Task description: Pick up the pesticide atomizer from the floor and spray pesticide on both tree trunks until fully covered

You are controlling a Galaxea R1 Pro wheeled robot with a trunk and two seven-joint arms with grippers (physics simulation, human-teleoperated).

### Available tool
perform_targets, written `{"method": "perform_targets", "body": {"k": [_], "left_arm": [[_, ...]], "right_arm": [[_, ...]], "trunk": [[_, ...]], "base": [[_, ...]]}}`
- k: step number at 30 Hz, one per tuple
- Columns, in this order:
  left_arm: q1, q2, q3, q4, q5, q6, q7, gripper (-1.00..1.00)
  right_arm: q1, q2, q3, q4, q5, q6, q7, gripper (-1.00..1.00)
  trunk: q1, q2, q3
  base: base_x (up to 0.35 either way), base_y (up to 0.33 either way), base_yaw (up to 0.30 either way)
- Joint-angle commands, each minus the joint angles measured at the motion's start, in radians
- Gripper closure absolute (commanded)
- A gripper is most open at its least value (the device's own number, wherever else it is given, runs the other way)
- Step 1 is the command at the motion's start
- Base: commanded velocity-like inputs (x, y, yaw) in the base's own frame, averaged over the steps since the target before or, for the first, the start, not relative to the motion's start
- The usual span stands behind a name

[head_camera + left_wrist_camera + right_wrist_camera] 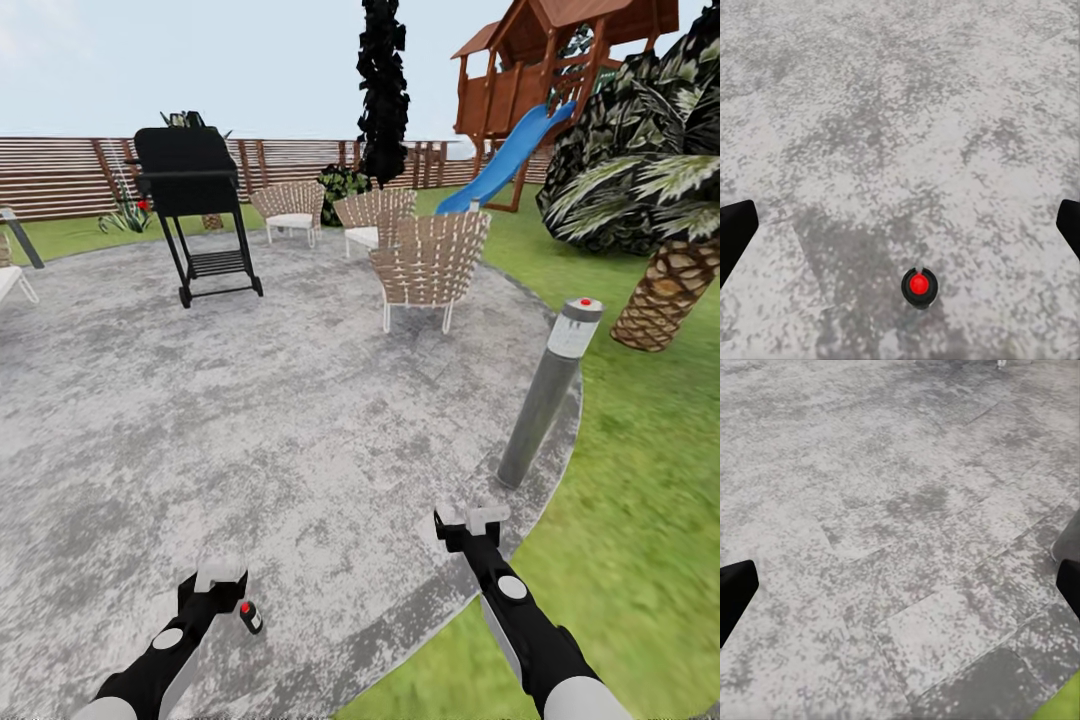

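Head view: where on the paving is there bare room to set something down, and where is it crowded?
Bare floor spans from the barbecue grill and wicker chairs down to both grippers, left and right. Crowded: the far edge with grill and chairs, the bollard light at the rim, and beside the atomizer.

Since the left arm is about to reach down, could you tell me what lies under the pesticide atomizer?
The pesticide atomizer stands upright on the mottled grey concrete floor, beside the open left gripper. Bare paving surrounds it; the spot directly beneath its base is hidden by the bottle itself.
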Motion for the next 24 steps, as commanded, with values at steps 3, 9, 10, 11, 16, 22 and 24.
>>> {"method": "perform_targets", "body": {"k": [3, 9, 10, 11, 16, 22, 24], "left_arm": [[-0.001, 0.0, 0.004, 0.001, -0.003, -0.003, -0.001, -1.0], [-0.001, 0.0, 0.004, 0.001, -0.003, -0.003, -0.001, -1.0], [-0.001, 0.0, 0.004, 0.001, -0.003, -0.003, -0.001, -1.0], [-0.001, 0.0, 0.004, 0.001, -0.003, -0.003, -0.001, -1.0], [-0.001, 0.0, 0.004, 0.001, -0.003, -0.003, -0.001, -1.0], [-0.001, 0.0, 0.004, 0.001, -0.003, -0.003, -0.001, -1.0], [-0.001, 0.0, 0.004, 0.001, -0.003, -0.004, -0.001, -1.0]], "right_arm": [[0.0, 0.0, -0.001, 0.0, 0.009, -0.002, 0.001, -1.0], [0.0, 0.0, -0.001, 0.001, 0.009, -0.002, 0.001, -1.0], [0.0, 0.0, -0.001, 0.001, 0.009, -0.002, 0.001, -1.0], [0.0, 0.0, -0.001, 0.001, 0.009, -0.002, 0.001, -1.0], [0.0, 0.0, -0.001, 0.002, 0.009, -0.002, 0.001, -1.0], [-0.001, 0.0, -0.001, 0.002, 0.009, -0.002, 0.001, -1.0], [0.0, 0.0, -0.002, 0.003, 0.009, -0.002, 0.001, -1.0]], "trunk": [[0.011, -0.022, -0.011], [0.034, -0.064, -0.03], [0.038, -0.071, -0.033], [0.042, -0.078, -0.037], [0.061, -0.113, -0.052], [0.084, -0.155, -0.071], [0.092, -0.169, -0.077]], "base": [[0.0, 0.0, 0.0], [0.0, 0.0, 0.0], [0.0, 0.0, 0.0], [0.0, 0.0, 0.0], [0.0, 0.0, 0.0], [0.0, 0.0, 0.0], [0.0, 0.0, -0.04]]}}
